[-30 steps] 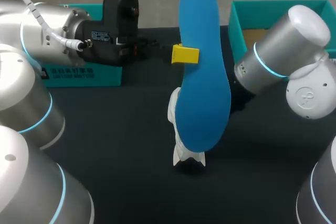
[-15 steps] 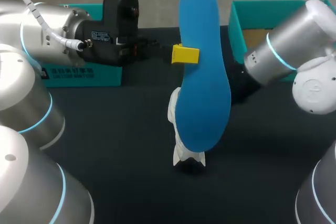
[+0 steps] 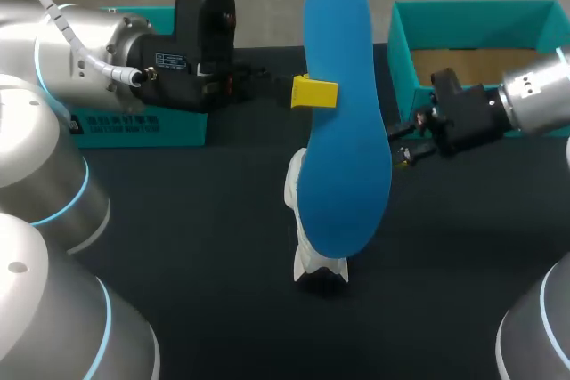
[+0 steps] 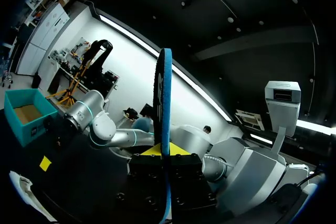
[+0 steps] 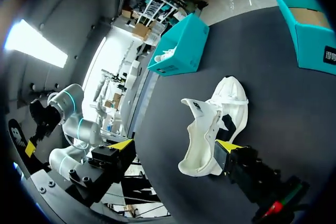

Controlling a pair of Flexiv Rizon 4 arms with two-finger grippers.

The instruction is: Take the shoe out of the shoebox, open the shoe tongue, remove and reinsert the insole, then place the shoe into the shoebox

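Note:
A blue insole [image 3: 343, 157] stands upright above the table's middle, with my left gripper [image 3: 317, 93] shut on its edge. The left wrist view shows the insole [image 4: 164, 103] edge-on between the left gripper's [image 4: 161, 153] fingers. A white shoe [image 3: 312, 260] rests on the dark table, mostly hidden behind the insole. To the insole's right is my right gripper [image 3: 403, 147], open and empty. In the right wrist view the shoe [image 5: 215, 121] lies just ahead of the right gripper [image 5: 174, 145], close to one yellow fingertip [image 5: 227, 146]. The teal shoebox [image 3: 405, 37] stands open at the back right.
A teal lid or second box [image 3: 134, 124] sits at the back left under my left arm; it also shows in the right wrist view as a teal box [image 5: 181, 48] beyond the shoe. The shoebox wall [image 5: 310, 30] stands well away from the shoe.
My right arm has swung away to the right and turned its wrist, so its gripper now shows beside the insole. The left arm, insole and shoe have not moved.

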